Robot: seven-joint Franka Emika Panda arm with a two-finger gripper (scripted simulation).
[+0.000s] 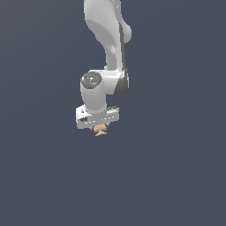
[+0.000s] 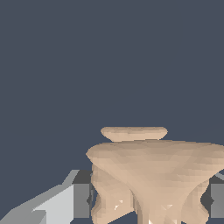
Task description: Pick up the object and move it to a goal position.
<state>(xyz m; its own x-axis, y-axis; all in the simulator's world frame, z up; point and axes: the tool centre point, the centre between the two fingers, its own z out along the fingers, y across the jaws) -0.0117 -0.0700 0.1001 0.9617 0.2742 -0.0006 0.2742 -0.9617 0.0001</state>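
We see the arm (image 1: 108, 53) coming down from the top edge of the exterior view, its upper part cut off by the frame. At its end sits the gripper (image 1: 101, 128), w/ the white hand body above it. The lump (image 1: 101, 129) pokes out just under that body, peach-tan, tiny, jagged. In this view the fingers themselves are hidden behind the lump and the hand, so we can't make them out here.

Wrist view gives more. The lump (image 2: 151, 175) fills the lower half, wide flared top, narrower below, and its bottom is cut off by the frame edge. One finger (image 2: 78, 200) shows grey beside it on one side, touching or nearly touching its flank; on the other side only a sliver of the 2nd finger shows at the frame edge. The gripper (image 2: 148, 201) looks narrowed onto the lump, jaws pressed at both sides, i.e. holding it.

Background is plain dark blue-grey in both views; we can't tell any floor or surface apart from it, so whether the lump is lifted or resting isn't clear. Fingertips are visible in the wrist view.
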